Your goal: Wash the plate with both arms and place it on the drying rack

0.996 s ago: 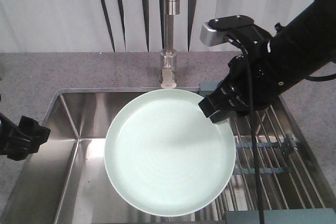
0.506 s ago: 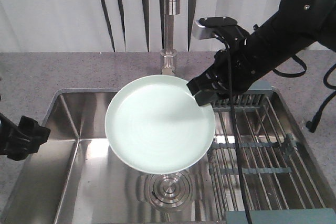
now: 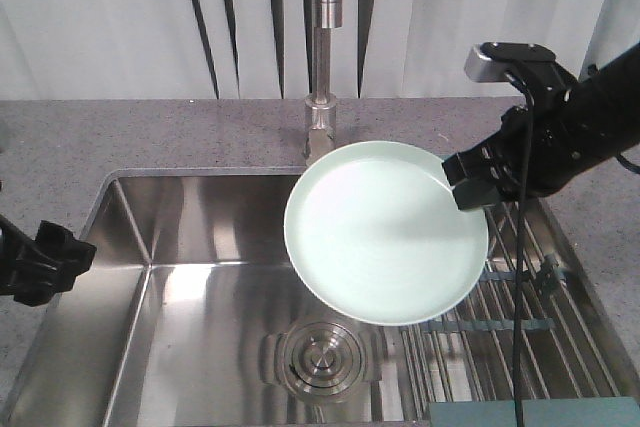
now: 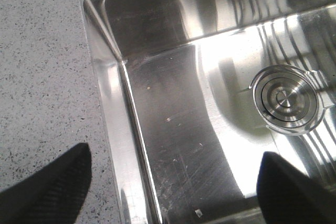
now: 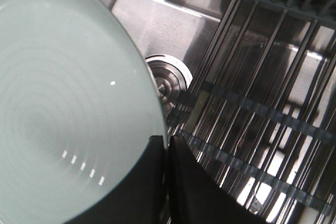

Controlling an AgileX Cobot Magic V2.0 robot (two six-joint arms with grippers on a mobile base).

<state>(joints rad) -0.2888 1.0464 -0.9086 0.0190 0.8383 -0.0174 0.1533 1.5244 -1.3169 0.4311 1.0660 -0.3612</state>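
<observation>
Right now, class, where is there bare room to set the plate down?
Free: drying rack rods right of the plate; sink floor between left wall and drain. Crowded: where the right pincer holds the plate.

Right arm (image 3: 575, 122) stretched in from right side, right claw (image 3: 468, 183) pinched tight on plate (image 3: 380, 242) rim; left claw (image 4: 170, 188) low at left, fingers (image 4: 52, 182) spread wide.
</observation>
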